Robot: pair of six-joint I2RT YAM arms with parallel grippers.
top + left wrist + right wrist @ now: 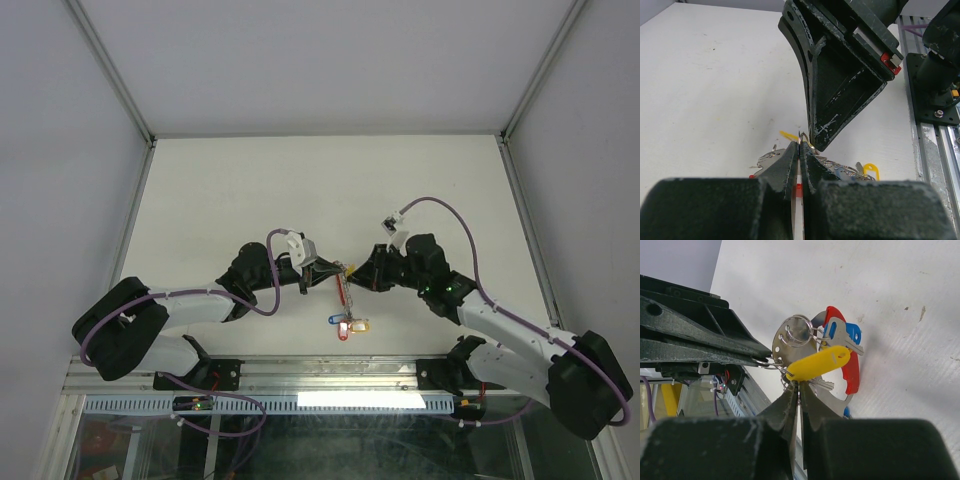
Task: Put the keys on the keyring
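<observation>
- Held centrally above table (300, 190): keyring (343, 292), edge-on, between both fingertips.
- Left gripper (799, 145): jaws pressed together; pinched item hidden.
- Right gripper (799, 386): jaws nearly together at a yellow-tagged wire ring; contact unclear.
- Keys (347, 325): bunched at 6 o'clock of keyring; overlapped, count indeterminate.
</observation>
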